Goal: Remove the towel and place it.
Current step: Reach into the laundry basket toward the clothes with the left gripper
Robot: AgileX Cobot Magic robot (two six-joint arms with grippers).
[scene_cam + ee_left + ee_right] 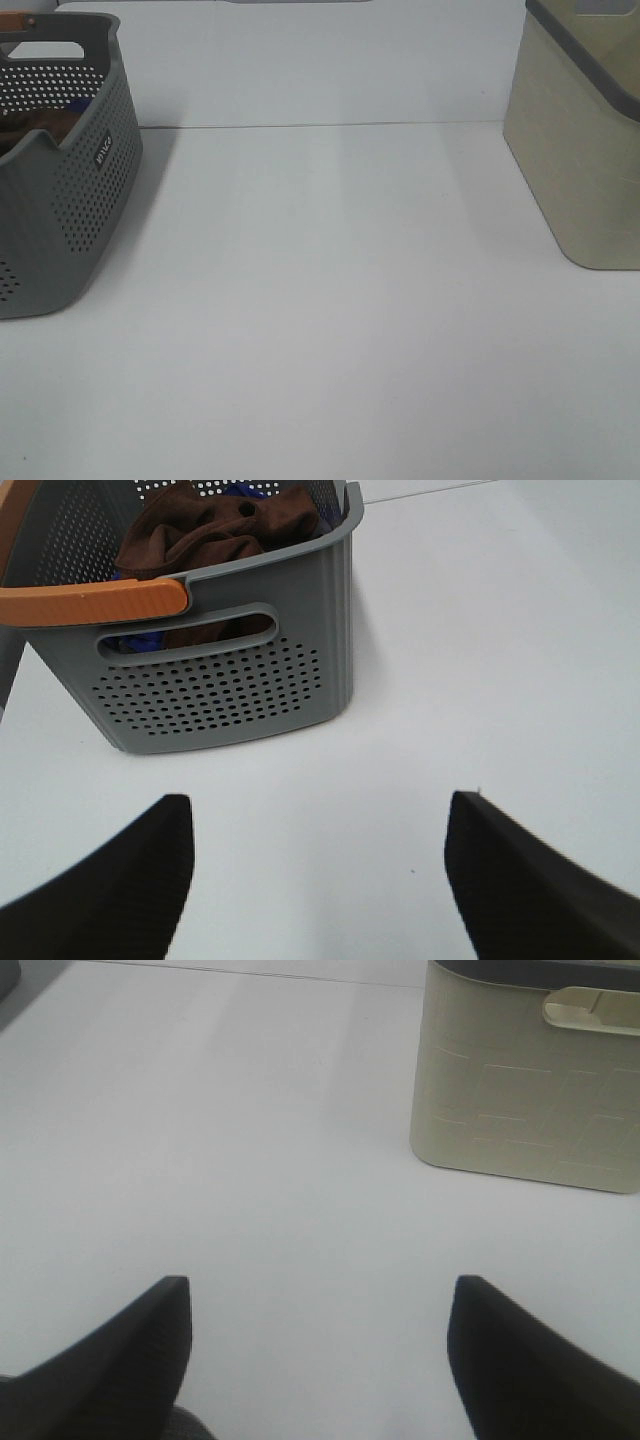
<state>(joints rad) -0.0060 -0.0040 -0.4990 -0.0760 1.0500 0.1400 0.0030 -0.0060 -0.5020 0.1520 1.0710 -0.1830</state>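
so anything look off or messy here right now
Nothing spilled or damaged. The brown towel lies crumpled in the grey perforated basket with a blue cloth; the beige basket stands upright.

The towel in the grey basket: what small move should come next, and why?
Probably raise the left hand and bring it forward over the rim of the basket. The brown towel lies bunched inside, and the open, empty hand is short of the basket wall.

Unreadable label point(103, 150) on grey basket point(90, 215)
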